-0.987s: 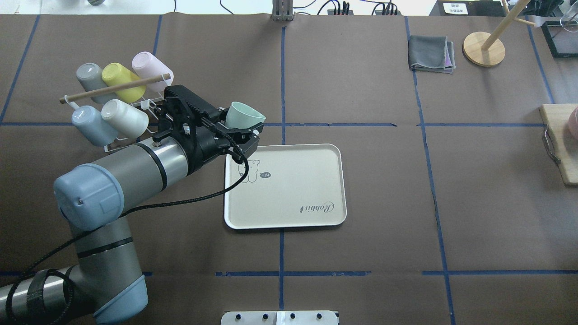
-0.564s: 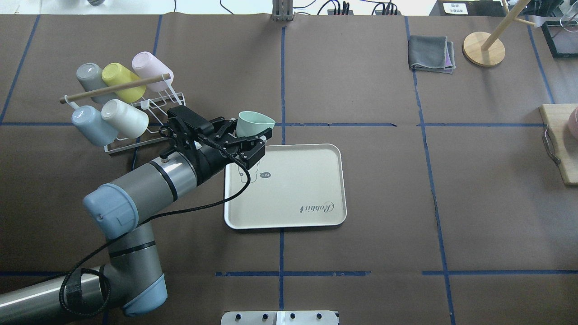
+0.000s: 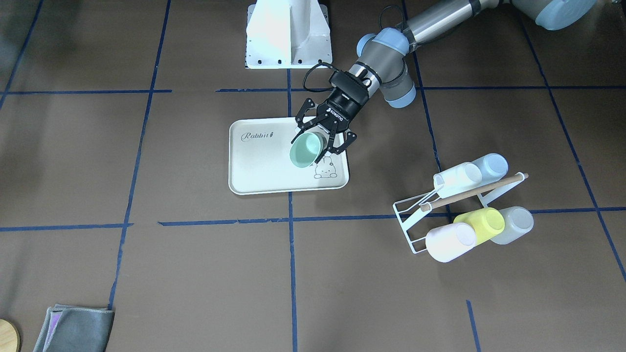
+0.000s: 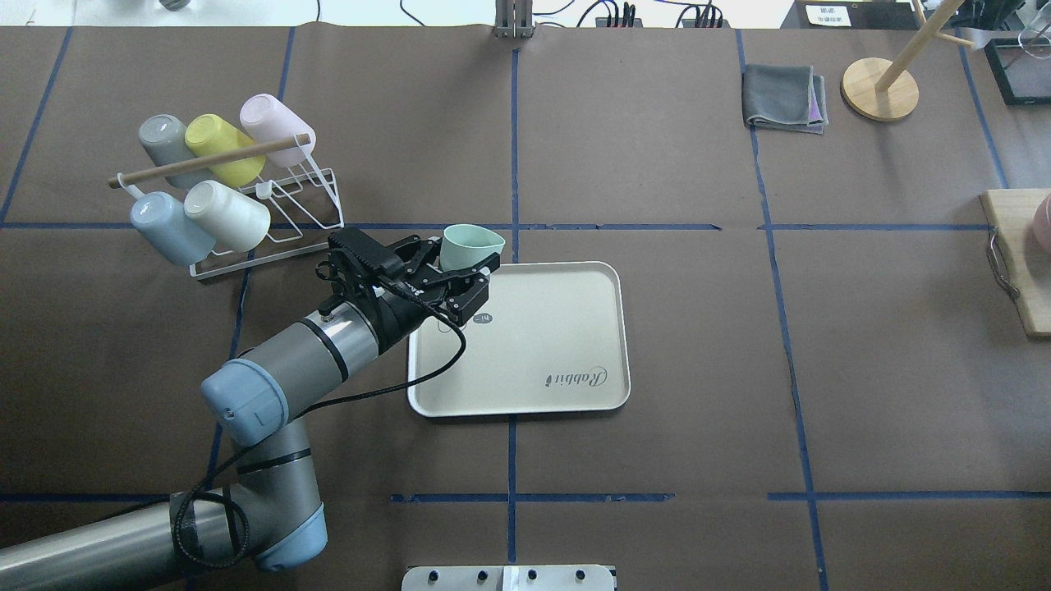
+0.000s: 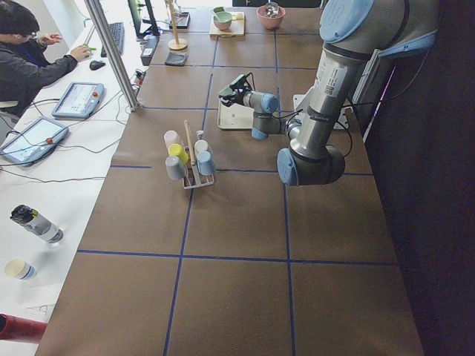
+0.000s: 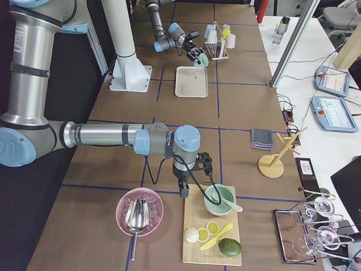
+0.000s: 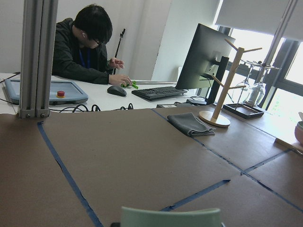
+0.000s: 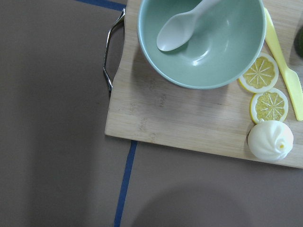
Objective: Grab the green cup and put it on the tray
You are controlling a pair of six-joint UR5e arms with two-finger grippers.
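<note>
One green cup (image 3: pixel 305 150) gripped by left end effector (image 3: pixel 319 141), tilted, over tray (image 3: pixel 259 166) corner

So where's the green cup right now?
In the overhead view the green cup is left of centre, held tilted in the left gripper above the tray's bunny corner, right of the cup rack.

cup rack (image 4: pixel 246 153) holds five cups (image 4: pixel 226 215); grey cloth (image 4: pixel 784 98) beside wooden stand (image 4: pixel 879 89); green bowl (image 8: pixel 222 52) with spoon (image 8: pixel 175 33) on cutting board (image 8: pixel 165 118)
</note>
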